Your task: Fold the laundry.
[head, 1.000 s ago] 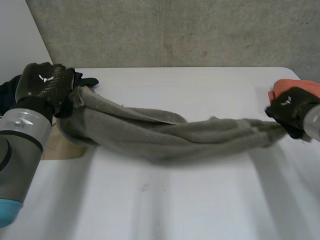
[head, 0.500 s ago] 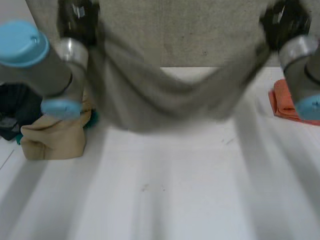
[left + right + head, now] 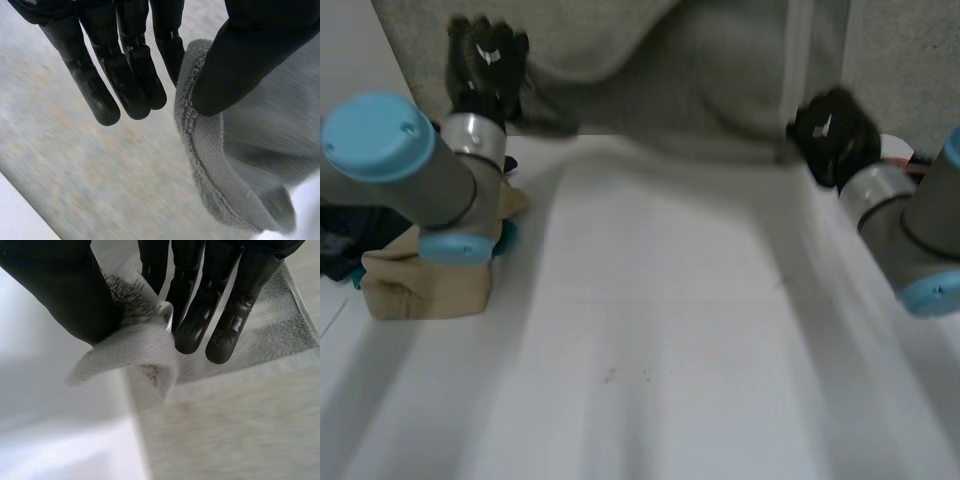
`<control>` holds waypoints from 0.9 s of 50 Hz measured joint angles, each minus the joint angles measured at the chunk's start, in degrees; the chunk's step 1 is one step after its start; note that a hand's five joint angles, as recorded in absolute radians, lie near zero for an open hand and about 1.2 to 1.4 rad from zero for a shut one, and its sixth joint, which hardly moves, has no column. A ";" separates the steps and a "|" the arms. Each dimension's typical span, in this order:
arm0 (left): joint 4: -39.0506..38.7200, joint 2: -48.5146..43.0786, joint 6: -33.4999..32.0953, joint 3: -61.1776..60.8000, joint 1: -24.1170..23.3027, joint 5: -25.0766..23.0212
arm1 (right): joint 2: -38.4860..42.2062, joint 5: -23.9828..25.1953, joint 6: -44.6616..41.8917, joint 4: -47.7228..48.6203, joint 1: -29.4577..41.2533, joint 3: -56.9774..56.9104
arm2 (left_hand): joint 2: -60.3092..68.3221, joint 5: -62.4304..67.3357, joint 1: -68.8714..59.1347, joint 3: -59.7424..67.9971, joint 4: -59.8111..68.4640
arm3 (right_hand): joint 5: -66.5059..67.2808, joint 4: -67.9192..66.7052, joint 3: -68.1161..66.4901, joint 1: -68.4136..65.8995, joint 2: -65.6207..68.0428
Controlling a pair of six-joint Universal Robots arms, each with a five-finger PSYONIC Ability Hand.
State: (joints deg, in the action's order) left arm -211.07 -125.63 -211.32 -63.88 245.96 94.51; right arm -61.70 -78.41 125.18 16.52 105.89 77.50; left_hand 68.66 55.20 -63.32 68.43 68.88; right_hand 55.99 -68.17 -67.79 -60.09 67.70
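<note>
The grey towel [image 3: 710, 70] is hanging higher than half a second ago, up at twelve o'clock. My left hand [image 3: 485, 65] at ten and right hand [image 3: 832, 135] at two are pinching its edge, thumb against fingers [image 3: 132, 75]; I am aiming to level them, keeping it taut.

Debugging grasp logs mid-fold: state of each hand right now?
left hand: shut on the grey towel, its edge pinched between thumb and fingers.
right hand: shut on the grey towel, a corner pinched between thumb and fingers.

Soft, even, rather dim light
</note>
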 measured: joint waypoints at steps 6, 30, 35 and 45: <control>0.28 -1.64 0.16 -5.54 -1.39 0.09 | 1.95 0.21 -0.63 -7.20 -0.32 5.29 | 0.00 0.01 0.00 0.00 0.00 | 0.00 0.00 0.00 0.00 0.00; -0.04 5.17 0.67 -8.16 -4.19 -0.02 | -16.29 12.22 -4.89 -55.66 -6.75 14.87 | 0.00 0.01 0.00 0.00 0.00 | -51.76 54.63 55.08 47.92 -54.96; 0.02 6.26 0.60 -6.69 -5.84 -0.09 | -16.81 15.45 4.17 -50.65 -8.64 8.30 | 0.00 0.01 0.00 0.00 0.00 | -52.07 54.78 55.62 47.98 -55.15; 0.07 13.15 0.62 -6.22 -9.53 -2.18 | -3.81 14.83 24.07 -36.67 -8.34 -8.75 | 0.00 -0.03 0.00 0.00 0.00 | -52.07 54.78 55.62 47.98 -55.15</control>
State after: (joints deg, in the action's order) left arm -211.00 -112.49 -210.70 -70.10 236.44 92.33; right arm -65.51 -63.59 149.25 -20.15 97.55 68.76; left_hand 68.67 55.17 -63.32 68.43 68.88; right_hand 3.92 -13.39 -12.17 -12.11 12.55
